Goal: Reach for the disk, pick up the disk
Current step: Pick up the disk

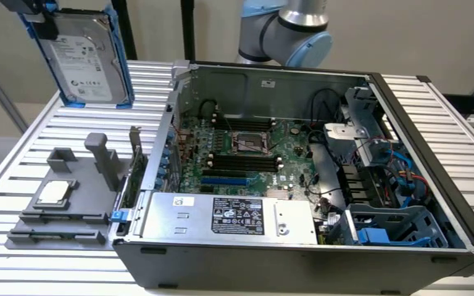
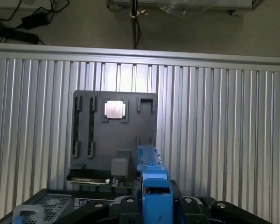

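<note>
The disk (image 1: 89, 58), a silver-grey hard drive with a white label in a blue carrier bracket, hangs upright in the air above the table's far corner, at the exterior view's left. My gripper (image 1: 39, 18) grips its upper edge, a dark finger lying over the drive's face. In the wrist view the blue bracket of the disk (image 2: 154, 182) runs edge-on between the black fingers (image 2: 126, 205) of my gripper (image 2: 156, 205), which is shut on it, well above the table.
An open computer case (image 1: 303, 185) fills the middle and the exterior view's right, with a silver box with a black label (image 1: 229, 216) at its front. A grey tray (image 1: 56, 209) with a small square chip (image 2: 115, 109) lies on the ribbed metal table (image 1: 47, 135).
</note>
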`<state>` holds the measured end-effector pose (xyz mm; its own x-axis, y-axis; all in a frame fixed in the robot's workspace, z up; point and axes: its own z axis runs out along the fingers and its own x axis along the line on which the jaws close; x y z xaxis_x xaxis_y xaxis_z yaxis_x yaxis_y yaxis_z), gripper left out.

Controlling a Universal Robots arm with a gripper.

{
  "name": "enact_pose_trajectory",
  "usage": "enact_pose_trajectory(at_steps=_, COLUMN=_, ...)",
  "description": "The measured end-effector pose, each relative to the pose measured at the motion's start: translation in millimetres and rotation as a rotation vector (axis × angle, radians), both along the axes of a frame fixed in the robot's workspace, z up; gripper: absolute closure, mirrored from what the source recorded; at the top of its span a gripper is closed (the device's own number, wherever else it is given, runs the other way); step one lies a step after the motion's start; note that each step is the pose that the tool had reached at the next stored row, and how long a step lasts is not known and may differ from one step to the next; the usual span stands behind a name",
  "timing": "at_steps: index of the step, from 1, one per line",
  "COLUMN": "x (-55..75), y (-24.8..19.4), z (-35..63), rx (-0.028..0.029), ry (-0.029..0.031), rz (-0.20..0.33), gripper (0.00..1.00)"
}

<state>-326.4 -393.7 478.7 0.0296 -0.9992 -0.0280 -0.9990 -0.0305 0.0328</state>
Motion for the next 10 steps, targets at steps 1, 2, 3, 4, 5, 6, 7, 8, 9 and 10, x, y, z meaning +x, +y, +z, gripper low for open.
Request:
enact_pose_trajectory(at_steps=1, x=4.4, y=-0.5, z=4.2, rx=0.0001, ry=0.0010, rz=0.000, gripper=0.67)
enact_pose_trajectory(at_steps=2, x=8.9, y=-1.1, z=8.2, rx=0.0000, ry=0.0024, rz=0.000, gripper=0.67)
enact_pose_trajectory(at_steps=3, x=13.7, y=-1.8, z=12.4, rx=0.0000, ry=0.0038, rz=0.000, gripper=0.67)
enact_pose_trajectory(at_steps=4, x=18.0, y=-2.3, z=15.9, rx=0.0001, ry=0.0049, rz=0.000, gripper=0.67)
enact_pose_trajectory(at_steps=5, x=22.6, y=-2.9, z=19.5, rx=0.0000, ry=0.0064, rz=0.000, gripper=0.67)
enact_pose_trajectory(at_steps=6, x=27.3, y=-3.4, z=22.4, rx=0.0000, ry=0.0079, rz=0.000, gripper=0.67)
enact_pose_trajectory(at_steps=7, x=31.8, y=-4.2, z=24.5, rx=0.0001, ry=0.0093, rz=0.000, gripper=0.67)
enact_pose_trajectory(at_steps=8, x=36.3, y=-5.1, z=25.9, rx=0.0001, ry=0.0105, rz=0.000, gripper=0.67)
enact_pose_trajectory(at_steps=9, x=40.7, y=-6.1, z=26.9, rx=0.0000, ry=0.0117, rz=0.000, gripper=0.67)
enact_pose_trajectory(at_steps=10, x=45.4, y=-7.3, z=27.5, rx=0.0002, ry=0.0128, rz=0.000, gripper=0.67)
